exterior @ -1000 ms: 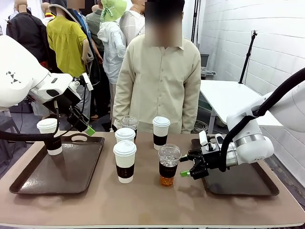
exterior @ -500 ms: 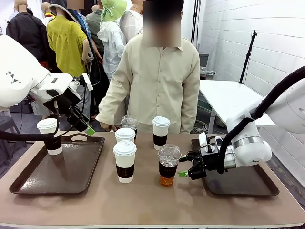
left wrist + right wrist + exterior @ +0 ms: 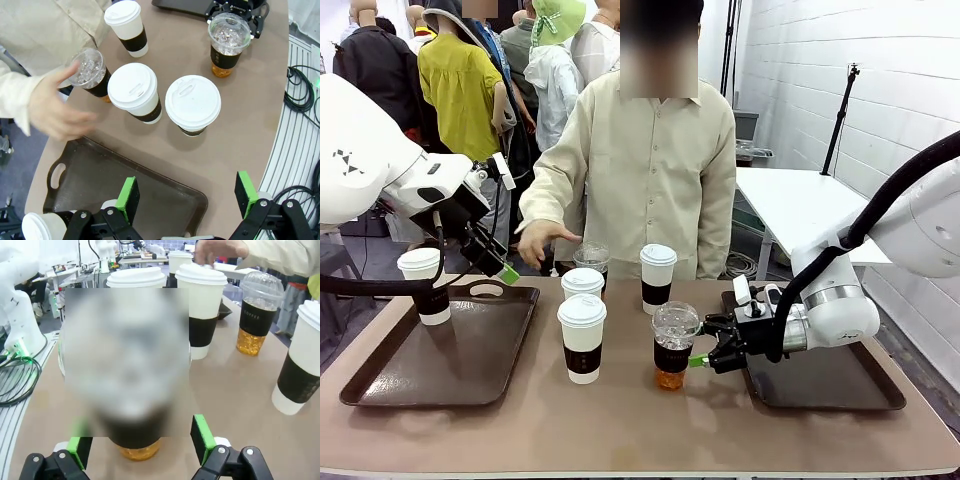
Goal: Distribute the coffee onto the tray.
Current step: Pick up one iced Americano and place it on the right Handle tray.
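Observation:
The coffee stands mid-table: three white lidded cups (image 3: 582,338) (image 3: 582,283) (image 3: 658,278) and two clear dome-lidded cups, one at the back (image 3: 590,256) and one in front (image 3: 675,345). My right gripper (image 3: 705,357) is open at the front clear cup's right side. In the right wrist view that cup's amber base (image 3: 135,451) sits between the spread green pads (image 3: 200,437), which do not press on it. My left gripper (image 3: 492,258) hangs open over the left tray (image 3: 390,385), where one white cup (image 3: 425,285) stands. The left wrist view looks down on the cups (image 3: 192,102).
A second dark tray (image 3: 840,385) lies under my right arm at the table's right. A person stands at the far side with a hand (image 3: 542,240) held out above the back-left cups. The table's front strip is bare.
My right gripper has slid left until its open fingers reach the front clear cup. The person's hand has come forward over the back cups. My left arm has stayed still.

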Available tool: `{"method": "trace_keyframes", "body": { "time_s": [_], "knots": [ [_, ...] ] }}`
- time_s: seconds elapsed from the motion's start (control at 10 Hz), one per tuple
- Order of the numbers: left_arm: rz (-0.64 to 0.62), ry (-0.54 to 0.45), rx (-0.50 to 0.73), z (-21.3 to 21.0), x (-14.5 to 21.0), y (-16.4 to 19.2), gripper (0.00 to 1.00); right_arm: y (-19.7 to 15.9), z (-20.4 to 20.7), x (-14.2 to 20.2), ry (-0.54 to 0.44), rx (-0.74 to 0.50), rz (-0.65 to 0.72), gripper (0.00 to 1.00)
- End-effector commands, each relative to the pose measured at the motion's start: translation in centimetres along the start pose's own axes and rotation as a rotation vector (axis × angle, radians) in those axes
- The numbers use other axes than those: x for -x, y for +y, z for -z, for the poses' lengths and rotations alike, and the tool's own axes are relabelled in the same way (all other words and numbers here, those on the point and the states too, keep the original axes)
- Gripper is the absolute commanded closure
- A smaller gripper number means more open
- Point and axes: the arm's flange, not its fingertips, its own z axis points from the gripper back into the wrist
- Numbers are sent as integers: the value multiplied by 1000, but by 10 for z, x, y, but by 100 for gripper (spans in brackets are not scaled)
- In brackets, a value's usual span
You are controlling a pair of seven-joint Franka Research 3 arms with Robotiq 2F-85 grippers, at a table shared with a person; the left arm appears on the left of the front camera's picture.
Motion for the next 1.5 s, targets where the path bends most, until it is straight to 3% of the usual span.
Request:
{"method": "trace_keyframes", "body": {
  "time_s": [0.0, 0.9, 1.2, 1.4],
  "knots": [
    [-1, -6, 12, -1, 0, 2, 0, -5, 8, 1, -13, -27, -19, 0],
    [-1, -6, 12, -1, 0, 2, 0, -13, 46, -7, 3, -173, 35, 0],
    [-1, -6, 12, -1, 0, 2, 0, -11, 43, -4, -23, -158, 48, 52],
    [-1, -6, 12, -1, 0, 2, 0, -12, 41, -5, -37, -161, 60, 52]
  ]
}}
